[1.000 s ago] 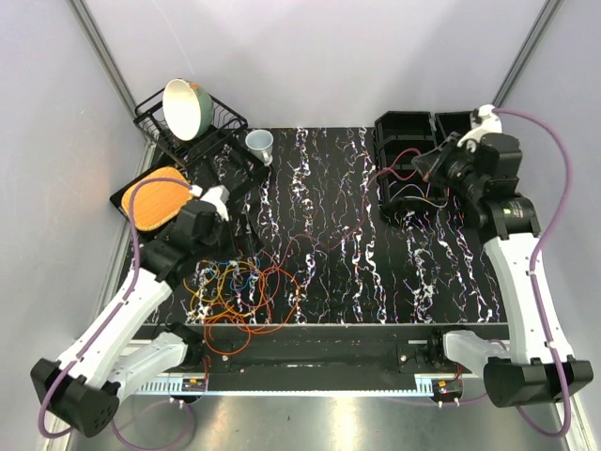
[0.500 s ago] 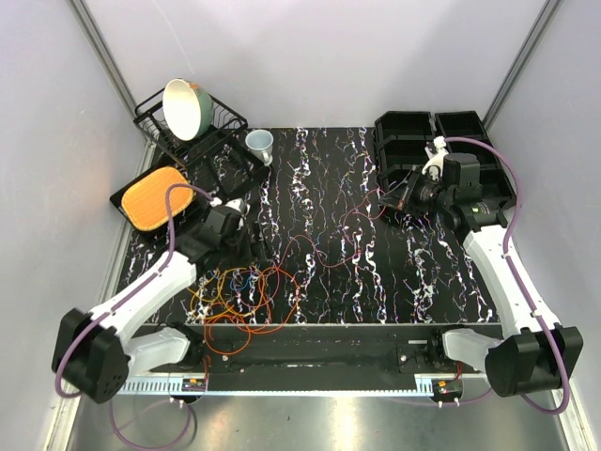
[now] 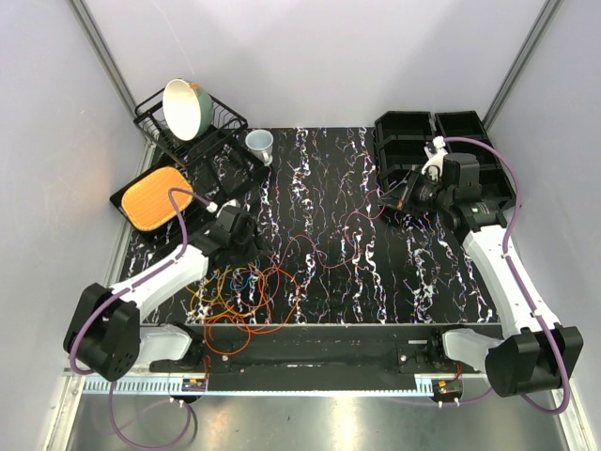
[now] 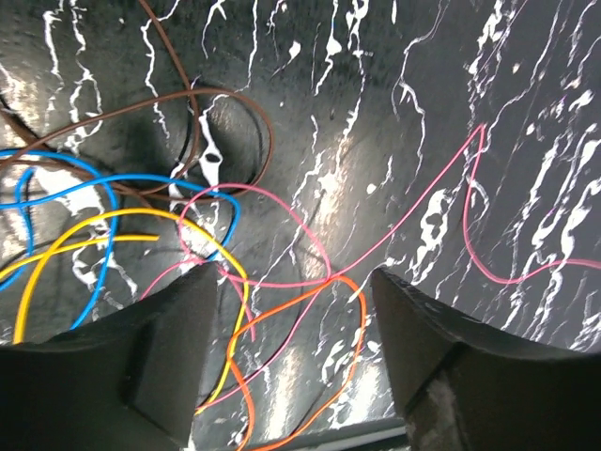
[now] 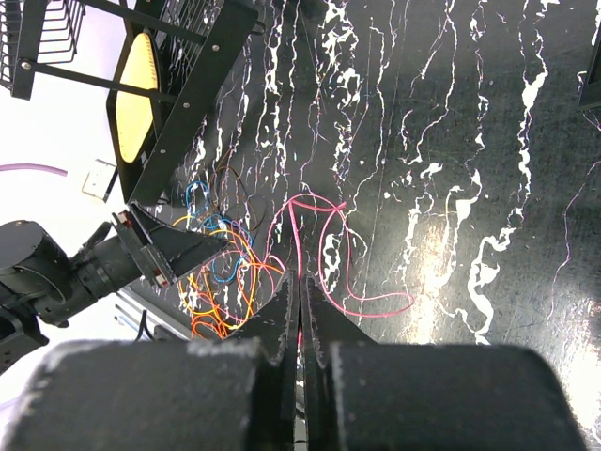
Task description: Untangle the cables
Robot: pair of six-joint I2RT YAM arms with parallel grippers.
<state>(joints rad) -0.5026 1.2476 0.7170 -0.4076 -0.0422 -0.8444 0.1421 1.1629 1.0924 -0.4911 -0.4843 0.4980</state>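
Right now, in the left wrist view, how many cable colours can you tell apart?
5: brown cable upper left, blue cable left, yellow cable below it, pink cable running right, orange cable bottom centre. Others may hide behind the fingers.

Black marbled table (image 3: 376,272) is carrying a tangle of cables (image 3: 239,291) at front-L, w/ a pink cable (image 4: 432,185) trailing twd the middle. Dish rack (image 3: 225,127) & cup (image 3: 260,144) are sitting back-L, black bins (image 3: 404,132) back-R, tray (image 3: 120,202) at L edge.
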